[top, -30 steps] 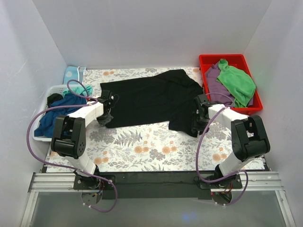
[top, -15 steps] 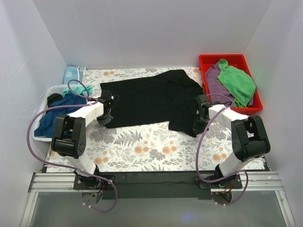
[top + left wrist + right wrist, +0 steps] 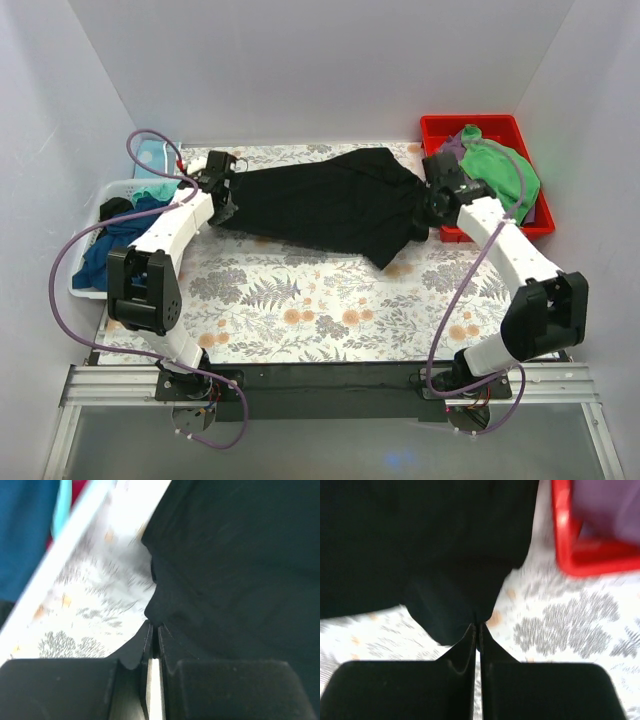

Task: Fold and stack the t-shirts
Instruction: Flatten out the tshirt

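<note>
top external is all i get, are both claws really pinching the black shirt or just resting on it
Observer: The left wrist view shows the left claw shut, with an edge of the black t-shirt running in between its fingertips.
Operator: ok and the right one
Observer: The right wrist view shows the right claw shut as well, with a drooping corner of the shirt nipped at its tips. The floral table shows past the corner on both sides.
Operator: is it near the red bin
Observer: In that view the red bin sits up and to the right of the claw, and a strip of bare table separates it from the shirt's edge.
</note>
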